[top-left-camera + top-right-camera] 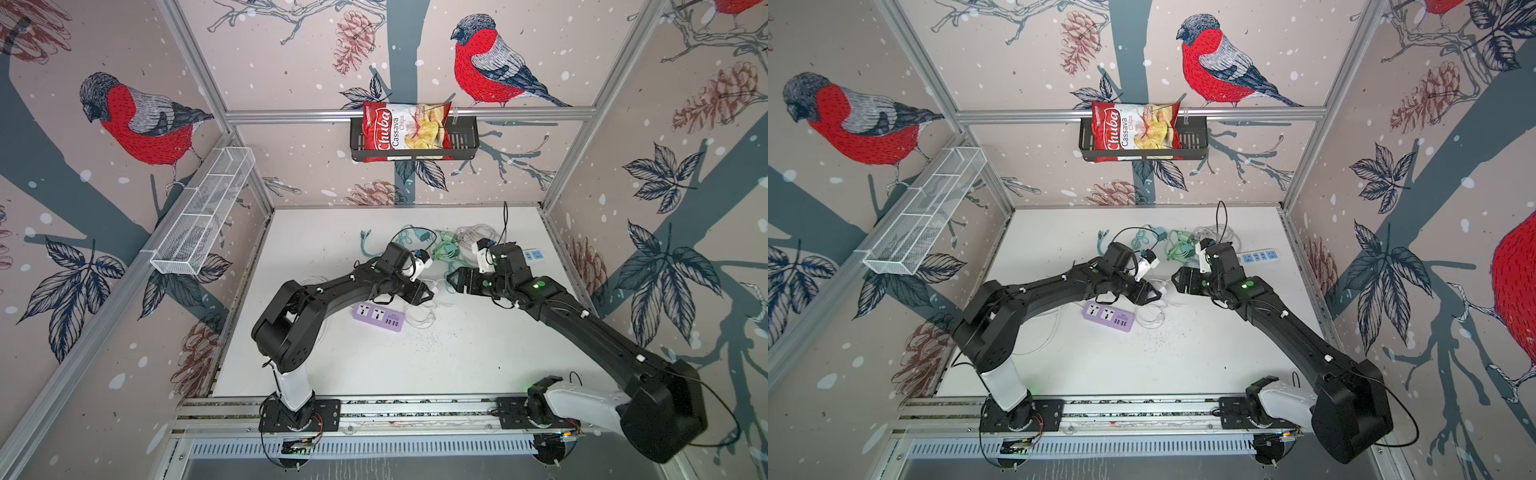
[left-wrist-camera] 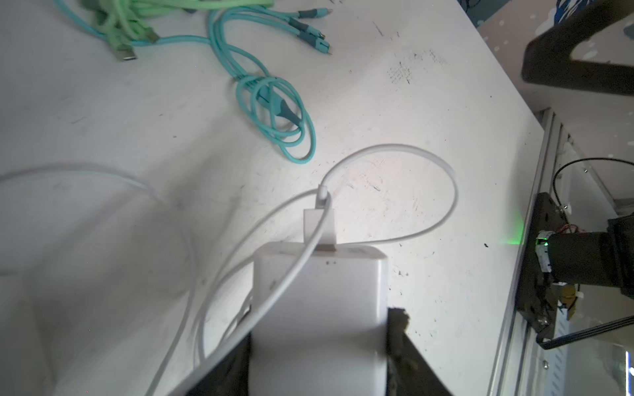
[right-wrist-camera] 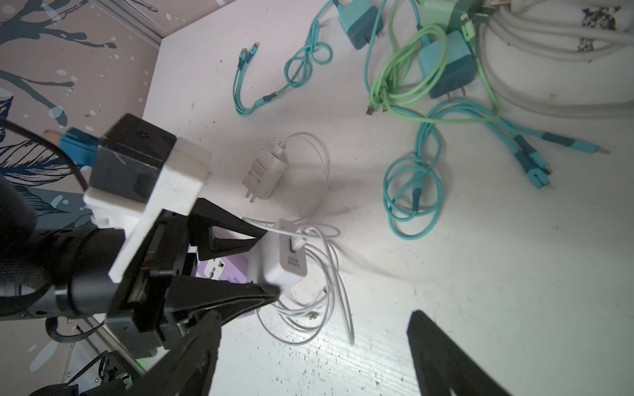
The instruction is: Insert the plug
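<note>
The plug (image 2: 319,301), a white charger block, is grasped in the left claw (image 3: 269,265) and held above the middle of the worktop (image 1: 457,365), with one black finger on each side of the block. Its white cable (image 2: 429,164) leaves the free end, makes a loop and comes back across the body of the plug, and more loops hang down to the worktop. The pins I cannot find in any view; possibly they point back into the claw, but this is not sure. The purple strip (image 1: 378,318) lies flat just below and beside the left claw, partly under that arm, with its sockets facing up. The right claw (image 3: 315,319) stands opposite the plug, near but apart, with its jaws wide and nothing between them. A second charger (image 3: 262,175), teal cables (image 3: 417,199) and a blue-white strip (image 1: 534,254) lie further back. I judge that the plug is not yet turned toward a socket, so a handover or a new grip may be needed. Here the smooth block could twist or slip when the second claw closes on it. The hanging cable could catch on a finger or drag over the strip. The strip is loose, so a push with the pins slightly off could slide it away.
</note>
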